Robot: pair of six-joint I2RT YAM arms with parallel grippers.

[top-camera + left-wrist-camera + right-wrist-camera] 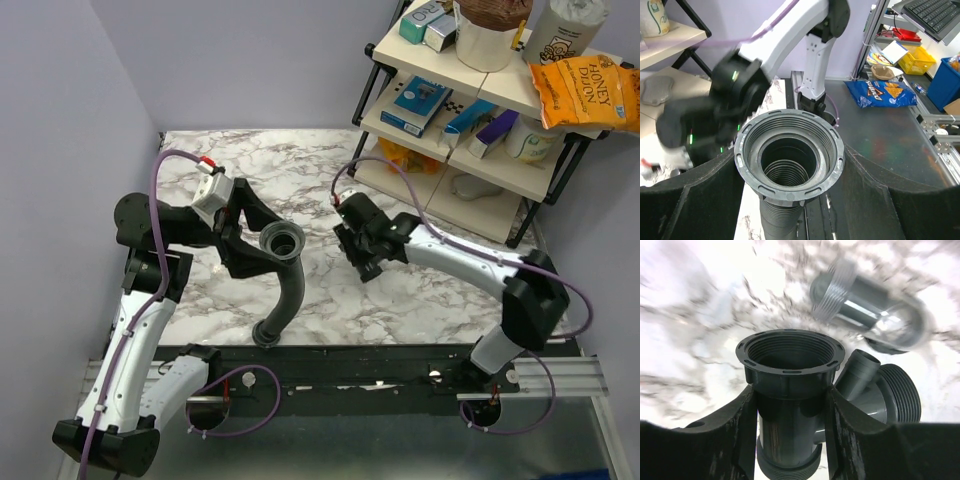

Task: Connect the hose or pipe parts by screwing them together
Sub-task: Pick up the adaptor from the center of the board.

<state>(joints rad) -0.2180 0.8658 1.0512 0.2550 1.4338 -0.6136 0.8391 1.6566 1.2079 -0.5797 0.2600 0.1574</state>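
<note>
My left gripper (262, 245) is shut on the black ribbed hose (285, 300) just under its upper collar nut (789, 155). That end is held up off the marble table (300, 170), its threaded mouth facing up. The hose's other end (267, 333) rests at the table's near edge. My right gripper (790, 405) is shut on the body of the black Y-shaped fitting (790, 360), with a pad against each side. The fitting's side branch (862, 367) and threaded end (902, 392) stick out to the right. A grey, partly clear threaded piece (867, 302) lies apart on the table.
A three-tier shelf (470, 110) with boxes, a tub and a chip bag stands at the back right, close behind the right arm. Purple cables (160, 230) loop off both arms. A black rail (380, 365) runs along the table's near edge.
</note>
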